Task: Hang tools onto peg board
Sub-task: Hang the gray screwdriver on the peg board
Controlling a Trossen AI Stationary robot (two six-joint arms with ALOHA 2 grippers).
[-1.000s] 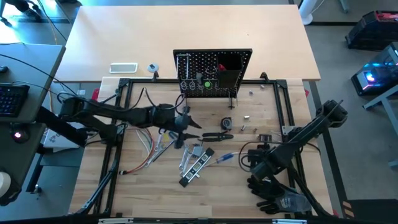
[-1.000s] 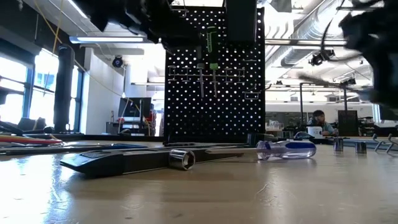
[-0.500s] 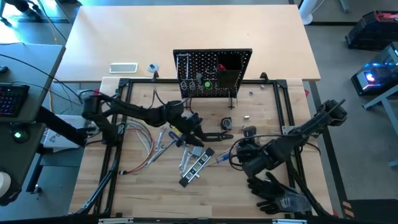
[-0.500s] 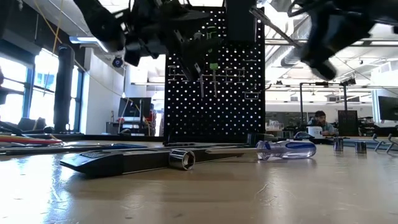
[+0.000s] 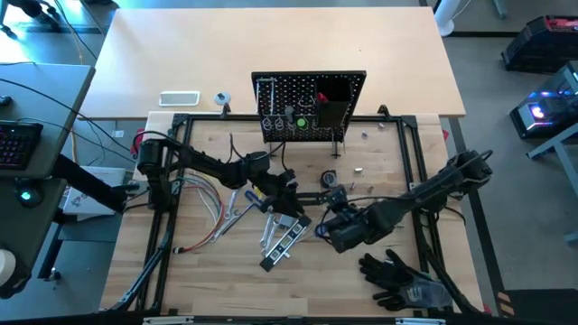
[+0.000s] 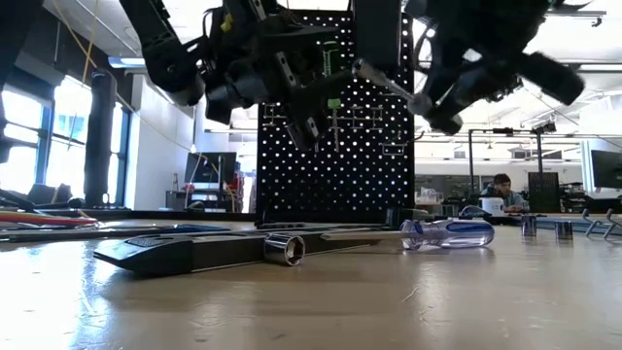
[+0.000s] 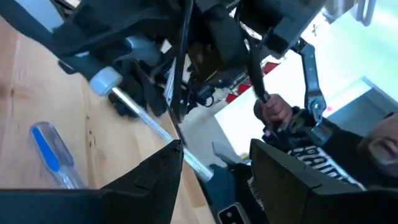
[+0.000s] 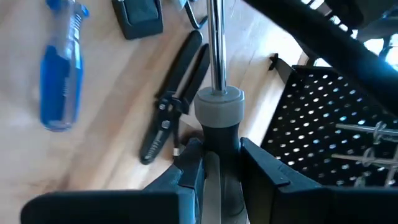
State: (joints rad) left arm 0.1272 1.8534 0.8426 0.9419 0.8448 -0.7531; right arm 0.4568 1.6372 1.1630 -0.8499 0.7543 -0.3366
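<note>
A driver with a silver shaft (image 8: 216,43), a grey collar (image 8: 219,102) and a dark handle hangs above the table's middle, with my right gripper (image 8: 217,158) shut on it. My left gripper (image 7: 216,149) is open and faces it from the table's left. The shaft (image 7: 149,124) runs into the gap between its fingers, close to one finger (image 7: 163,168). The peg board (image 5: 312,108) stands upright at the far middle; a green-handled driver (image 6: 332,78) hangs on it. On the table lie a blue-handled driver (image 8: 62,68), black pliers (image 8: 177,106) and a black-silver bar (image 6: 194,251). My right gripper pinches the driver's dark handle (image 8: 219,140) just behind the grey collar, between its two fingers. The fingers slant down from the table's right and lie along the tool, whose shaft sticks out ahead of them. The driver is lifted clear of the table, tilted. My left gripper has the shaft's free end between its fingers; I cannot tell whether it touches.
Silver wrenches (image 5: 271,230) and a bundle of coloured wires (image 5: 212,212) lie left of centre. Black gloves (image 5: 402,280) lie at the near right. A black frame (image 5: 411,153) rims the work area. A person sits in the room beyond (image 6: 498,190).
My right gripper has carried the driver toward the table's left and has rolled, so the shaft now points at my left gripper. My left gripper has gone down and toward the right, has rolled, and now points level at the shaft. Neither gap has changed.
</note>
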